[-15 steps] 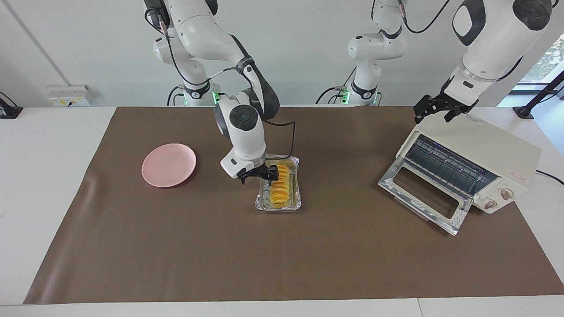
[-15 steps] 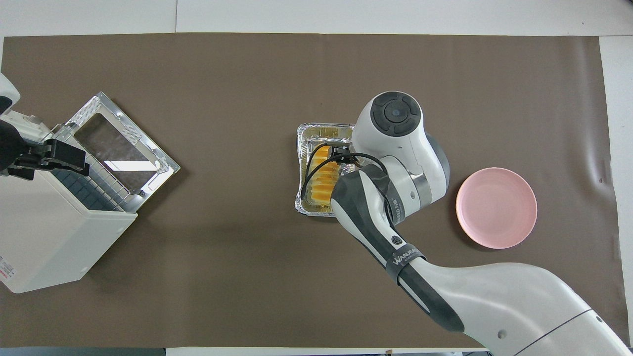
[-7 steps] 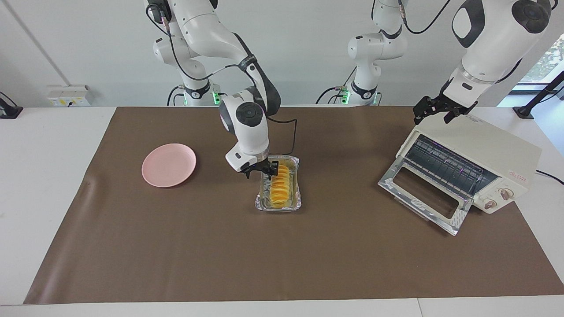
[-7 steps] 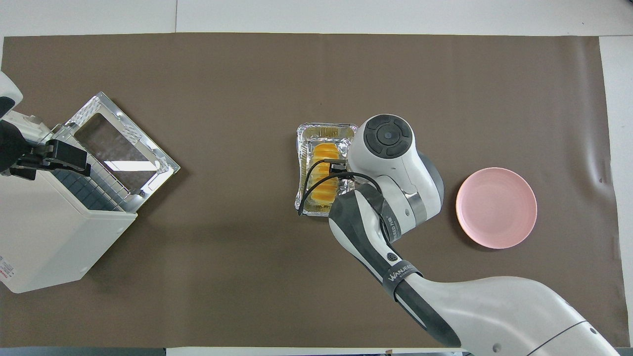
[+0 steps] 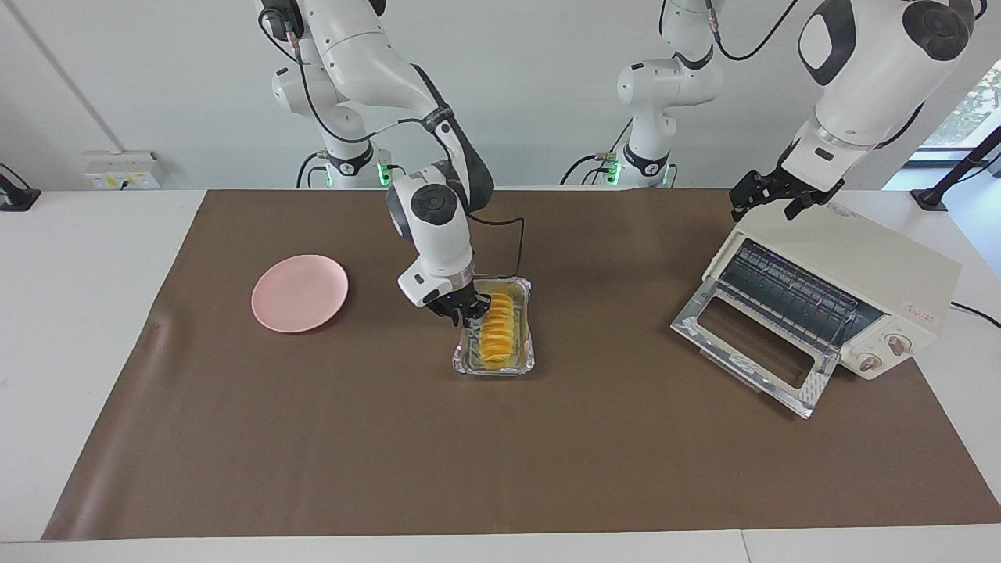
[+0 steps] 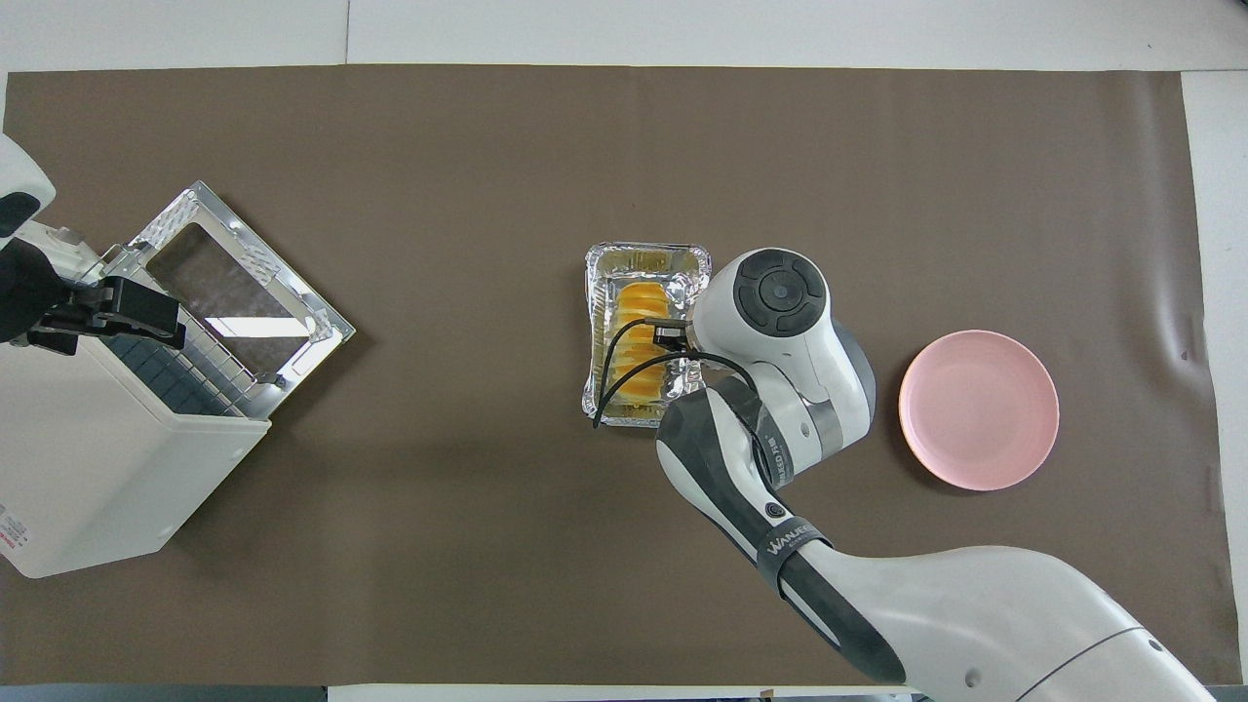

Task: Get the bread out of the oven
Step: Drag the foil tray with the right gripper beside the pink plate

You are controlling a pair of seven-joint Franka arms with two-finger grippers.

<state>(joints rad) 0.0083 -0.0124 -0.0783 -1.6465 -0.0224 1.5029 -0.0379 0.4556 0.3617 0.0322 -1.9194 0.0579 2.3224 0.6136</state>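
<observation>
Where brown mat (image 5: 391,438) covers white table (image 5: 78,313), oven (image 5: 829,297) sits open.

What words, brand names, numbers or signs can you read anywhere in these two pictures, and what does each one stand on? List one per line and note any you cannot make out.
"WANJEE...", cut off at the end: on the dark band of the right arm, overhead view.
Red mark on the oven front, above the knobs: too small to read.
Label at the oven's lower corner, overhead view: too small to read.
Print on the oven's top near the left gripper: too blurred to read.
</observation>
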